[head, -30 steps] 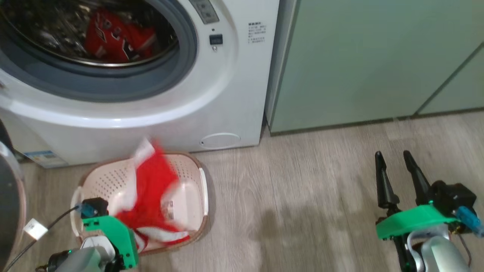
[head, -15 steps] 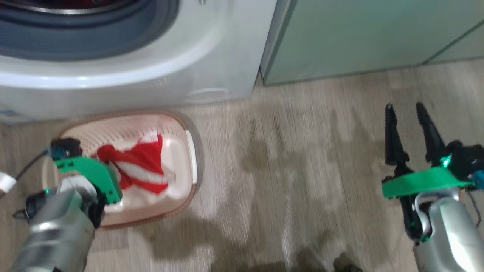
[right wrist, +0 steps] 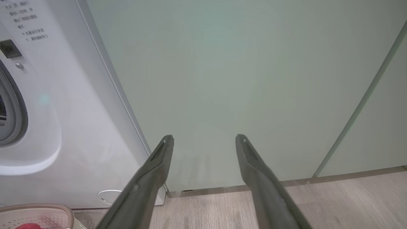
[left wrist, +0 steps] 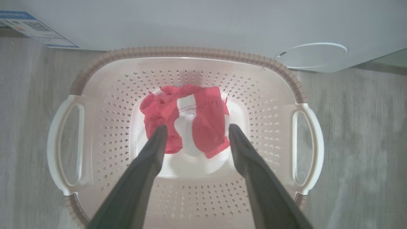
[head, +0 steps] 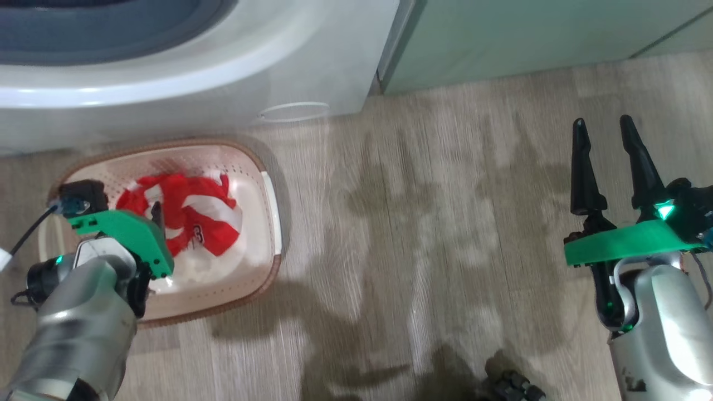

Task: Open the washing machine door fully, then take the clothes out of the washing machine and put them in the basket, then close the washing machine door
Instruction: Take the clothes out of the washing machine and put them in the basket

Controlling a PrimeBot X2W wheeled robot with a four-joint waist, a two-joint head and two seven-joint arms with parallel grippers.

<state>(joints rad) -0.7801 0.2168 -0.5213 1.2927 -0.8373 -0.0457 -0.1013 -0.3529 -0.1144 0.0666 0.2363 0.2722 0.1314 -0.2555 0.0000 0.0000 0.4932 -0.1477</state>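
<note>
Two parted, empty: left tool point(left wrist: 197, 127), right tool point(right wrist: 204, 137) | clothes point(left wrist: 206, 121) in basket point(left wrist: 178, 51) | blue label point(left wrist: 35, 30) illegible

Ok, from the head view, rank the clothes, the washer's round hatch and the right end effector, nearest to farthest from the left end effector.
1. Clothes: in the basket, just below the left end effector.
2. Hatch: low on the washer, beyond the basket.
3. Right end effector: far off at the right, over the floor.

Grey wood-grain floor point(head: 445, 167) (patchily shadowed), pale-green cabinet doors point(right wrist: 238, 79) behind
</note>
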